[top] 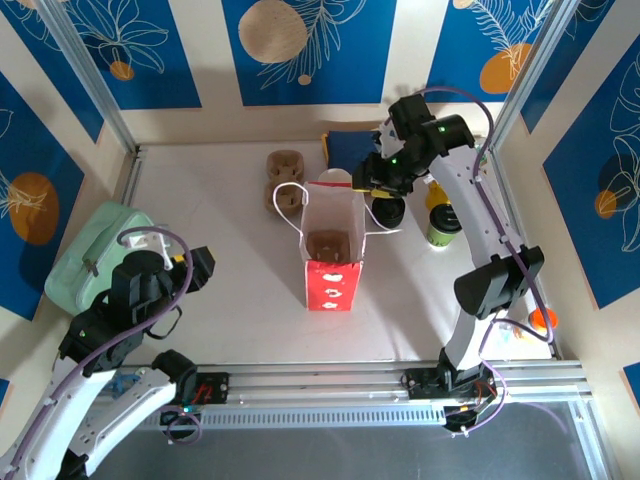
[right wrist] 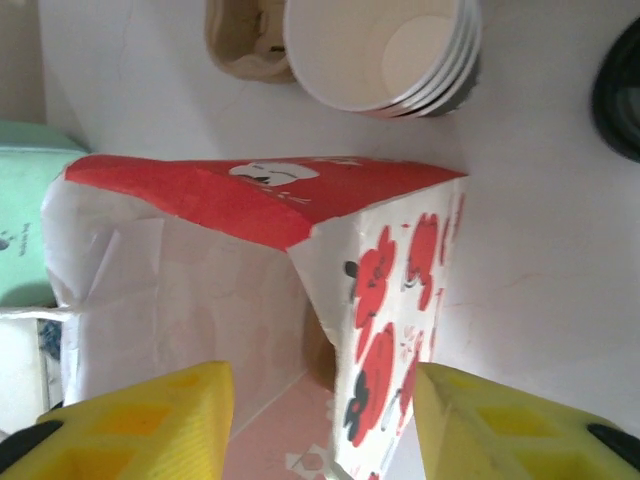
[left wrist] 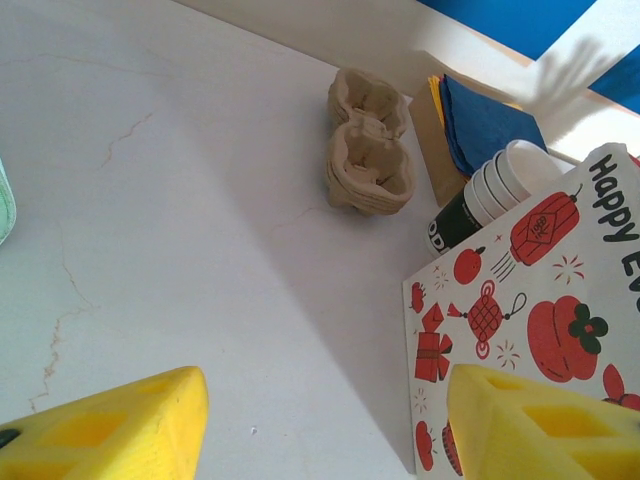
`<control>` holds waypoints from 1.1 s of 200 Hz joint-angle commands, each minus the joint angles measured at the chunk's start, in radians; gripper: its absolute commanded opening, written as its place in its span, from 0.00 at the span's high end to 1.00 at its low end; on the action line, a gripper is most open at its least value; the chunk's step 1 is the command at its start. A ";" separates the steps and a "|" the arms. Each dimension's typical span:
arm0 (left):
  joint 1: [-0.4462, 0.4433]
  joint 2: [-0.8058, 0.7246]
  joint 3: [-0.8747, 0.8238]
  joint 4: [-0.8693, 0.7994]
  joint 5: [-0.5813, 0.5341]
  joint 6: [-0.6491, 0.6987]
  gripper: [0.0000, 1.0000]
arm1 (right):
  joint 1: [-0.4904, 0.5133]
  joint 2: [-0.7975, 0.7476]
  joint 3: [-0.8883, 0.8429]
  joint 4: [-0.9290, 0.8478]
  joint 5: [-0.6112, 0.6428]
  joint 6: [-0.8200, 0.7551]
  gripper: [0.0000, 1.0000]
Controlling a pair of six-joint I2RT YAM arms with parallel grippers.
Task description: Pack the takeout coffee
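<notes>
**Materials and finishes around the paper bag**
The paper bag (top: 330,250) is matt printed paper, creased on its inner walls. Behind it, the cup carrier (left wrist: 368,150) is rough moulded pulp, and the stacked cups (right wrist: 385,50) are smooth paper with a slight sheen. Beneath it, the table (left wrist: 150,200) is smooth, faintly veined and stone-like. Beside it, the lid of the takeout coffee (right wrist: 620,100) appears to be dark plastic.
</notes>
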 commanded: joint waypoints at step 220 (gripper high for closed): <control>-0.009 0.056 -0.148 0.270 -0.002 0.464 0.01 | -0.373 -0.367 -0.634 0.302 0.394 -0.112 0.01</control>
